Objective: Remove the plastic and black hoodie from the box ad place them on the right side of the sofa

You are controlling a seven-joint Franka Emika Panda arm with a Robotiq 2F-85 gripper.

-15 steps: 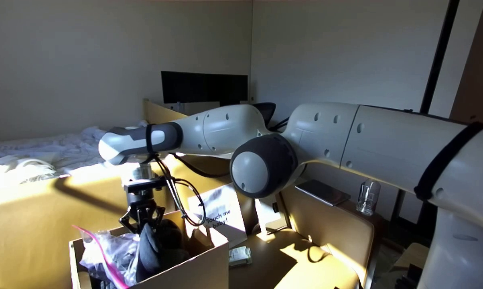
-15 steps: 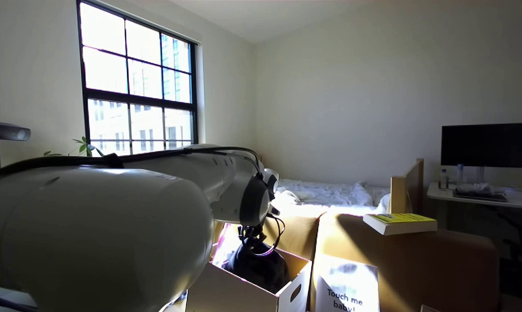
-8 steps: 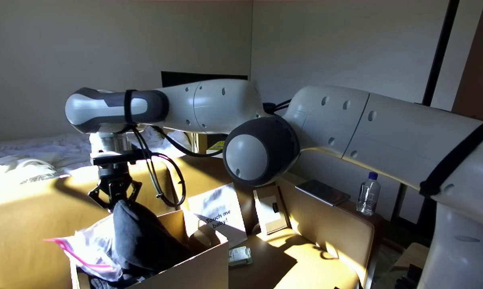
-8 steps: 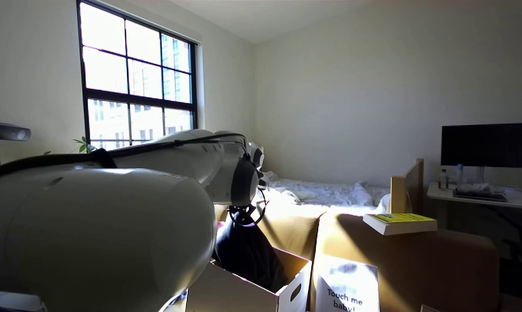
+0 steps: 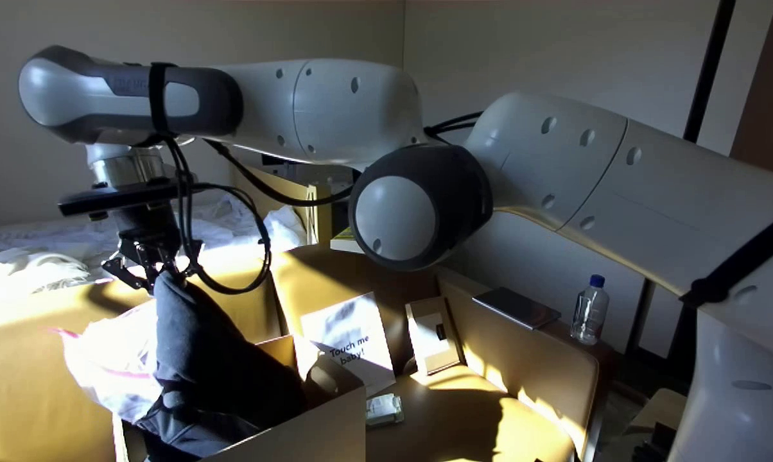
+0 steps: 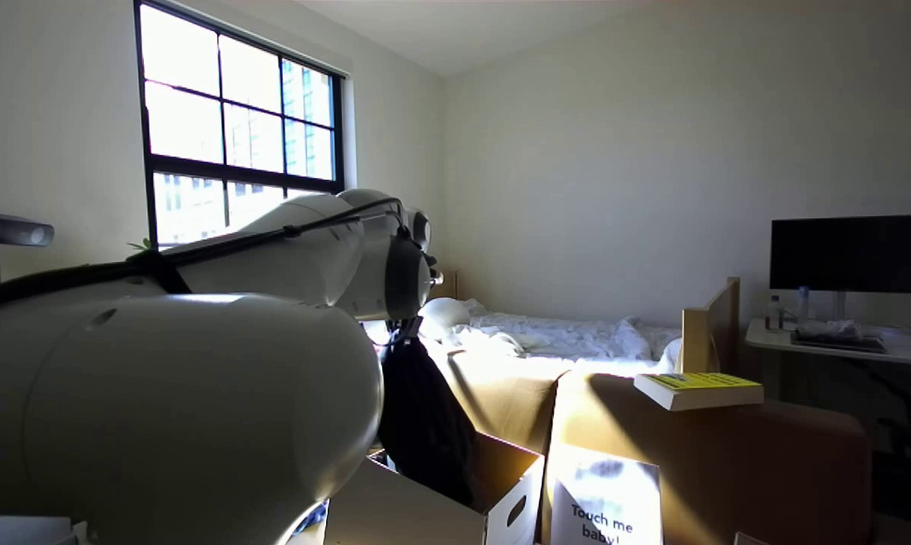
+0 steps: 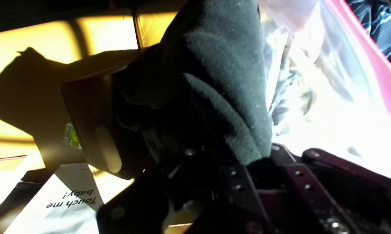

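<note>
The black hoodie [image 5: 213, 359] hangs from my gripper [image 5: 158, 280], its lower part still inside the open box [image 5: 316, 430]. It is also stretched up in an exterior view [image 6: 425, 416]. In the wrist view the gripper [image 7: 247, 162] is shut on a fold of the hoodie [image 7: 228, 65]. The clear plastic bag [image 5: 113, 362] with a pink edge lies against the hoodie, lifted and tilted over the box's side. The bag [image 7: 338, 97] is bright and overexposed in the wrist view; whether the fingers pinch it too cannot be told. The tan sofa [image 5: 27, 359] is behind the box.
A white "Touch me baby!" sign [image 5: 351, 340] leans on the sofa beside the box. A frame [image 5: 434, 337] and a small packet [image 5: 383, 409] are on the seat. A bottle [image 5: 590, 309] and dark flat item [image 5: 516, 307] sit on the armrest. A yellow book [image 6: 698, 390] lies on the backrest.
The gripper has risen and moved left in an exterior view, pulling the hoodie up out of the box. The plastic bag has risen and shifted with it.
</note>
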